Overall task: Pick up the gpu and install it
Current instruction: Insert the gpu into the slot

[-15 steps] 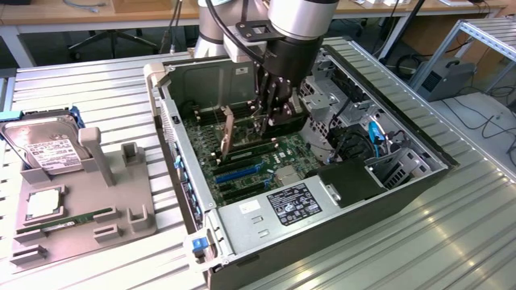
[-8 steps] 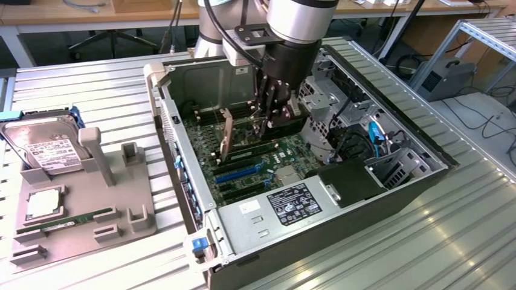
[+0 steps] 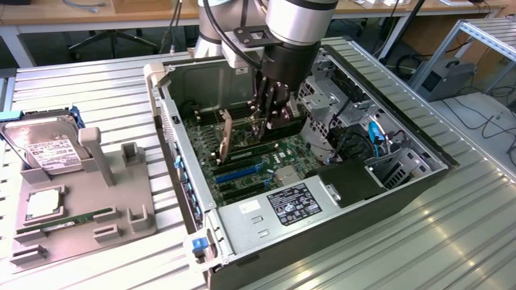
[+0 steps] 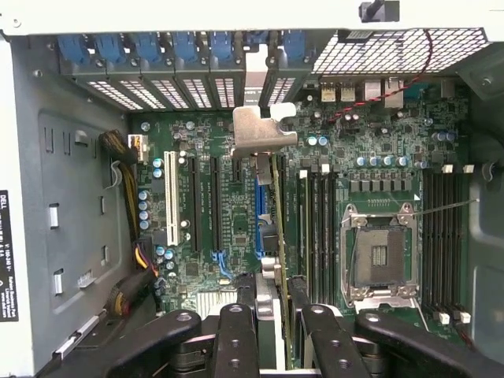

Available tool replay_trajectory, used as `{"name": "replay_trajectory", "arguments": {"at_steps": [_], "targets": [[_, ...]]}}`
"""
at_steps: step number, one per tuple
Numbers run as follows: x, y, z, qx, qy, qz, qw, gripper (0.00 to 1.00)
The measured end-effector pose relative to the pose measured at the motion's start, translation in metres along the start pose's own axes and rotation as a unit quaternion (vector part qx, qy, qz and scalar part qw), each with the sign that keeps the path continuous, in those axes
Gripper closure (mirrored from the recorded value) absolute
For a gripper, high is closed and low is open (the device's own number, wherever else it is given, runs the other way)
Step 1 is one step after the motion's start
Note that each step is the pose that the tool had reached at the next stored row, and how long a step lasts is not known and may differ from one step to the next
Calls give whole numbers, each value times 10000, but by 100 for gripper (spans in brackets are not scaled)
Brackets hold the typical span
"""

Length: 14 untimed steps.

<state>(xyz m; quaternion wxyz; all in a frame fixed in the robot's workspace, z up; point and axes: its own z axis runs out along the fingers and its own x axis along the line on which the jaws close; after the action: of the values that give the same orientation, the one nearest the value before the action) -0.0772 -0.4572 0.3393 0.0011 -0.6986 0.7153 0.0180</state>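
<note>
Green gpu (image 4: 277,236) stood on edge inside the open computer case (image 3: 419,181), clamped between the gripper (image 4: 276,315) fingers directly below the wrist. Its long axis ran parallel to the motherboard (image 4: 378,157) slots, bracket toward the rear panel.

Exterior high oblique; wrist straight down
</note>
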Motion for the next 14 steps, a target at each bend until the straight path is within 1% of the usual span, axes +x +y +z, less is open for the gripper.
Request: {"name": "replay_trajectory", "arguments": {"at_steps": [14], "targets": [[5,13,17,0,-1,0,10000,72]]}}
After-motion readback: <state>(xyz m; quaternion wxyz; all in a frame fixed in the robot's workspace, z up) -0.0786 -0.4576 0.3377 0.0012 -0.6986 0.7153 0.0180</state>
